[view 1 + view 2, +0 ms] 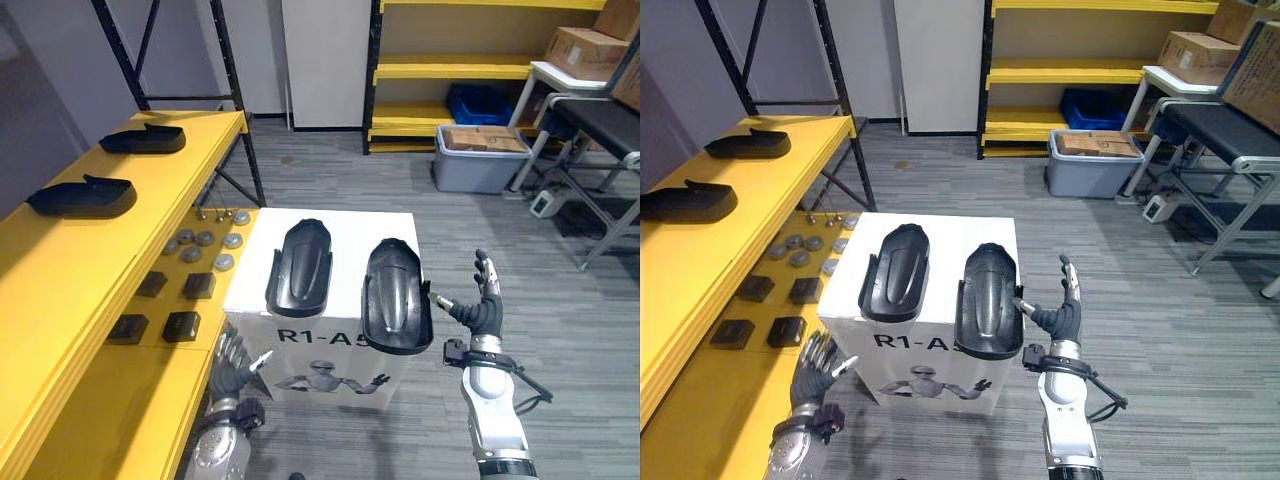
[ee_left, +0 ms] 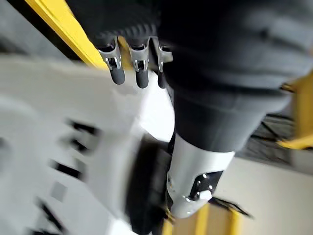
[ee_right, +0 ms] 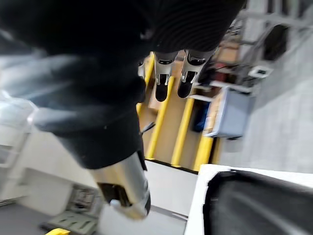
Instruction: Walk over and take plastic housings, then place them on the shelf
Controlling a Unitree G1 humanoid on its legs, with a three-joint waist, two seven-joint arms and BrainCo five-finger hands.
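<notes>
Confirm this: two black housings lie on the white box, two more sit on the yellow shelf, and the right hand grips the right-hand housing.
Not quite: the right hand grips nothing. The left eye view shows it open, fingers straight, beside the right-hand housing. The rest stands: two housings on the white box, two more on the yellow shelf.

A cardboard box [image 1: 484, 139] is held in a grey bin [image 1: 478, 172] on the carpet [image 1: 380, 190]; a blue crate [image 1: 480, 103] is seen behind.
</notes>
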